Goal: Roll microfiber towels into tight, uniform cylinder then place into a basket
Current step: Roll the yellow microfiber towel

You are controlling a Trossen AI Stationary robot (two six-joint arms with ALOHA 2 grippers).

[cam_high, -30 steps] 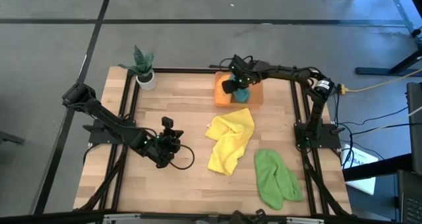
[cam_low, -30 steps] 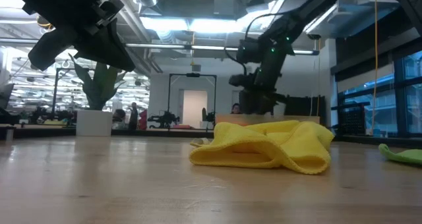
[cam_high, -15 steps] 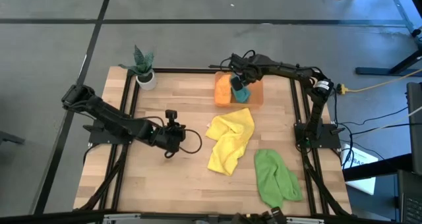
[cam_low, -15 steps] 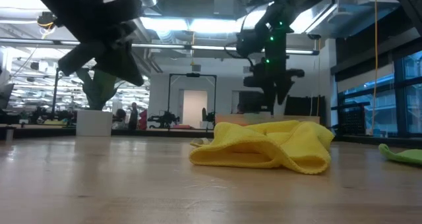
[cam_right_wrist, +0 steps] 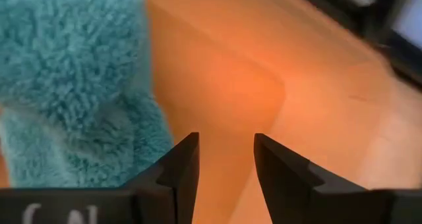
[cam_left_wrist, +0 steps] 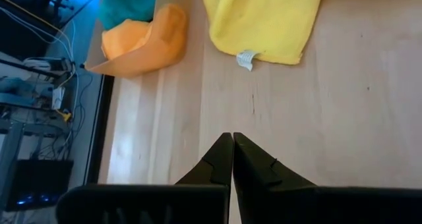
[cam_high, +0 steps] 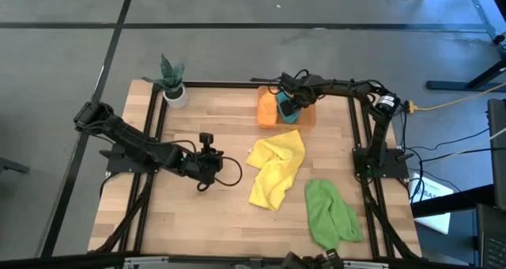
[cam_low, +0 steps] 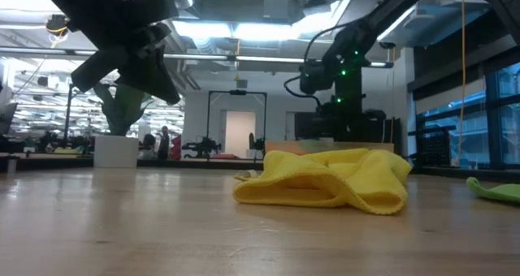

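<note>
The orange basket (cam_high: 307,115) stands at the table's far side. A rolled orange towel (cam_high: 267,109) and a teal towel (cam_high: 290,113) lie in it. My right gripper (cam_high: 286,103) hangs open over the basket, pointing steeply down. The basket's bare floor (cam_right_wrist: 224,85) shows between its fingers, with the teal towel (cam_right_wrist: 72,72) beside one of them. A crumpled yellow towel (cam_high: 275,168) lies mid-table and a green towel (cam_high: 330,214) at the near right. My left gripper (cam_high: 215,160) is shut above bare wood, left of the yellow towel (cam_left_wrist: 264,20).
A white pot with a green plant (cam_high: 172,85) stands at the far left corner. A black frame rail (cam_high: 237,85) runs around the table top. Bare wood (cam_high: 198,221) lies at the near left.
My left gripper has swung toward the table's far right, nearer the yellow towel, and then kept still, staying shut. My right gripper has stayed over the basket, tipped to point more steeply down and turned about, its fingers still apart.
</note>
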